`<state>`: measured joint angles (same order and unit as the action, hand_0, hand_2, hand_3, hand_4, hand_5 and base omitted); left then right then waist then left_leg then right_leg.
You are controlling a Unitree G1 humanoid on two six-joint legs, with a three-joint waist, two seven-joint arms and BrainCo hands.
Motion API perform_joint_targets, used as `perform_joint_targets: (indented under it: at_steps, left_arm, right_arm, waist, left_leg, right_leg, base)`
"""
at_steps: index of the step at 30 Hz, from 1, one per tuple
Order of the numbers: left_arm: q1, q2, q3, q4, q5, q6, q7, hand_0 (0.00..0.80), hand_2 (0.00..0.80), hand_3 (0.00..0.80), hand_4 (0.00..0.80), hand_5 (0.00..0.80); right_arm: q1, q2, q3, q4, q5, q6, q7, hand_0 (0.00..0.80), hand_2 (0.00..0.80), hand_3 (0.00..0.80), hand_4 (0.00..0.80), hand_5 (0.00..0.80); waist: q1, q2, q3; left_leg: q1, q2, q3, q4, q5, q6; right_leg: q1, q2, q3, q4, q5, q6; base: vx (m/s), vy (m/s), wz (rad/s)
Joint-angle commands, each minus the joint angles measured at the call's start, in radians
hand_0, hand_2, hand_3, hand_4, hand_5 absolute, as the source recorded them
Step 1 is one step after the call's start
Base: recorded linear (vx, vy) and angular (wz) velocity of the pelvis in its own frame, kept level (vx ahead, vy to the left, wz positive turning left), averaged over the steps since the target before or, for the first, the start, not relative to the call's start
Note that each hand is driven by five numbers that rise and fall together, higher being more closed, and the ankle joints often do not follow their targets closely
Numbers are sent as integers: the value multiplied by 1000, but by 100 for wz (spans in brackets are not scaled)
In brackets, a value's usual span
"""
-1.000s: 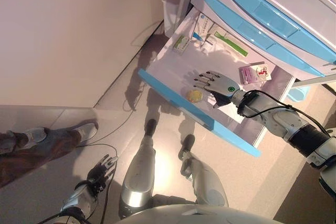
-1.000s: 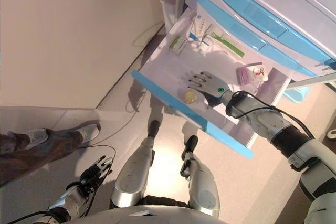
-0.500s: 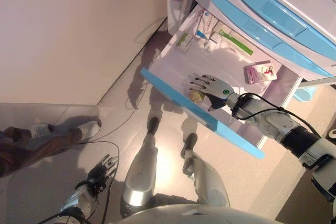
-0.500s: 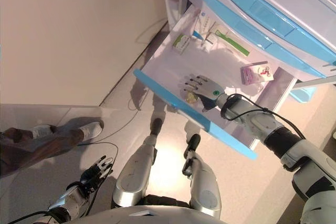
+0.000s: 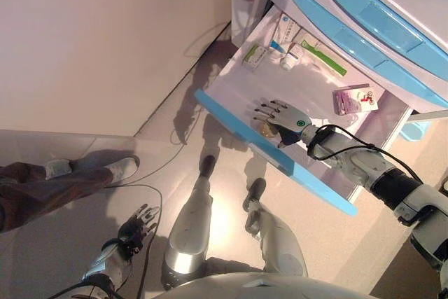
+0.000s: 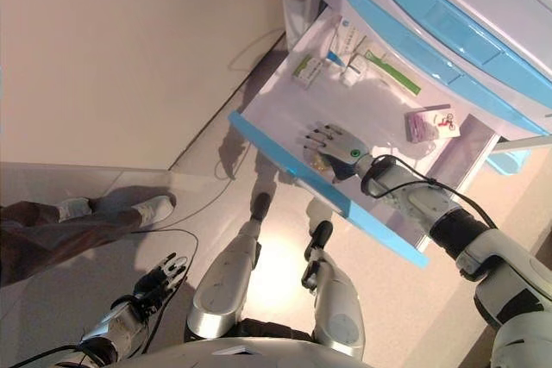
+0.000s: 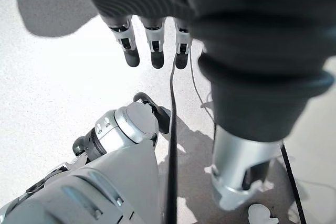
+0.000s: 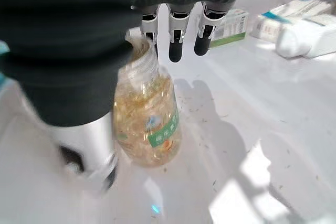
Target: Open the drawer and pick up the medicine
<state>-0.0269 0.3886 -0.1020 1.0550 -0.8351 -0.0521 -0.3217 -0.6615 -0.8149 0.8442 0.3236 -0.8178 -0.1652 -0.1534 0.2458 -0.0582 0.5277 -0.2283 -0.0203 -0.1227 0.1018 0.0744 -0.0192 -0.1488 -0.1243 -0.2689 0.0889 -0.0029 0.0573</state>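
Left eye view: one white cabinet with blue-fronted drawers (image 5: 378,26) fills the upper right. Its lowest white drawer with a blue front panel (image 5: 238,120) stands open. Inside, the right robot hand (image 5: 283,118) rests over one clear round bottle of yellowish medicine (image 5: 264,129) near the drawer's front edge; the bottle is largely hidden beneath it. Also counted in the drawer: one pink packet (image 5: 352,100), one small green-and-white box (image 5: 255,56), one white bottle lying on its side (image 5: 290,56); further boxes at the back are hard to separate. The left robot hand (image 5: 134,227) hangs at lower left.

Left wrist view: the fingers (image 7: 153,40) are straight, holding nothing.

Right wrist view: fingers (image 8: 176,32) extended, thumb beside the bottle (image 8: 148,123), not closed on it.
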Motion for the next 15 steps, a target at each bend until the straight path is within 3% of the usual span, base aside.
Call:
perform_joint_targets:
  at_steps: [1,15]
  left_arm:
    - [37,3,-22,26,-23,-23,-21,0,0,0,0,0]
    - [37,5,-25,22,-19,-24,-18,0,0,0,0,0]
  right_arm:
    - [-31,-7,48,-37,1,3,-34,800,800,800,800,800]
    - [-31,-7,55,-11,-12,-4,-46,800,800,800,800,800]
  waist:
    - [1,-7,-29]
    - [1,-14,-36]
  left_leg:
    - [-80,-25,-6,139,-137,13]
    - [-71,-20,-1,124,-135,13]
  right_leg:
    - [-40,-18,6,47,18,46]
    - [-36,-15,7,37,22,49]
  base:
    - [0,0,0]
    - [0,0,0]
